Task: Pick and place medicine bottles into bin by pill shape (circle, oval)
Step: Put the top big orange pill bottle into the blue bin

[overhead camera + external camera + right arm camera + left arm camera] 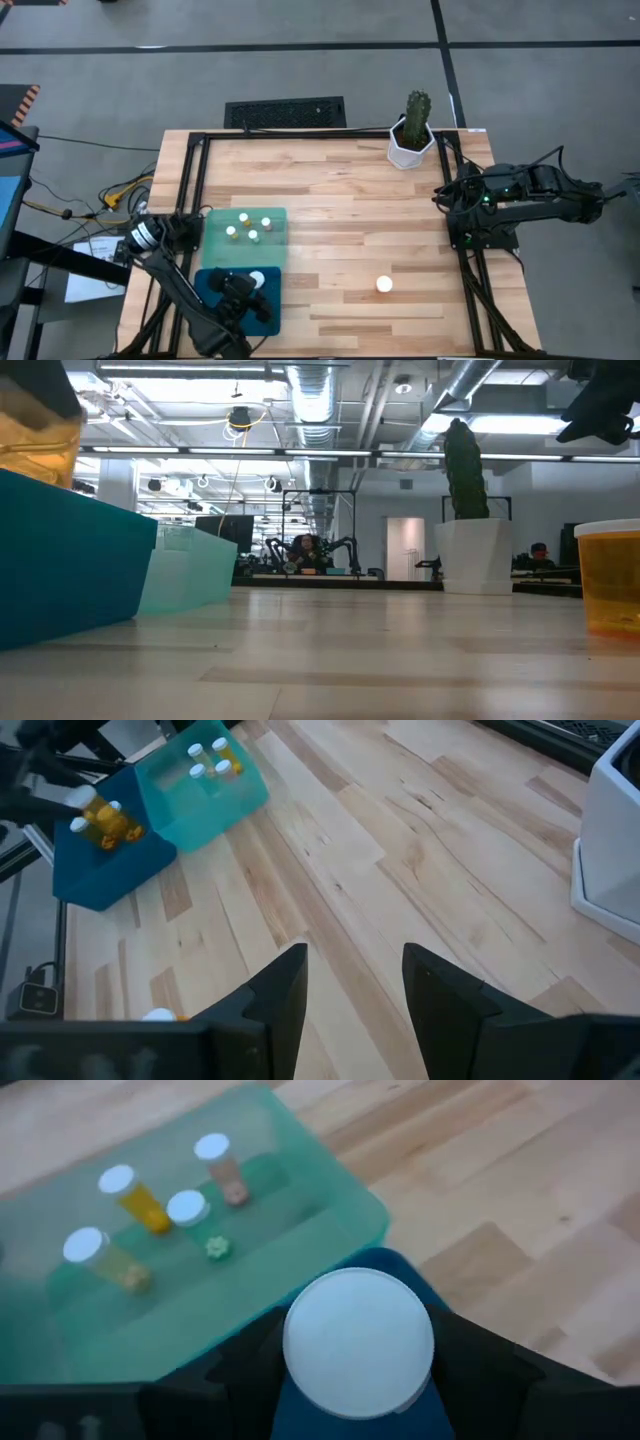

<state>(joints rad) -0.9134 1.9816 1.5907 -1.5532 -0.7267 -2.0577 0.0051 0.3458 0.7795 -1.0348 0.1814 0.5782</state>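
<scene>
My left gripper (252,290) is over the dark blue bin (215,285) at the near left, shut on a white-capped amber medicine bottle (358,1342). The bottle also shows in the low view (38,448). Several bottles (248,228) stand upright in the pale green bin (215,240) just beyond it. One bottle (384,284) stands alone on the table, near the middle right, and shows in the low view (610,575). My right gripper (352,990) is open and empty, high at the table's right edge. My left gripper pinches the bottle between its two fingers (480,1370), just under the white cap (358,1342). The fingers come from above, pointing down. The bottle hangs upright below them, its amber body (38,448) at the blue bin's rim and its bottom hidden by the bin wall.
A white pot (410,148) with a green cactus (417,108) stands at the far right of the table. A black metal frame (190,180) runs along the table's edges. In the right wrist view an amber bottle (125,833) stands upright in the blue bin.
</scene>
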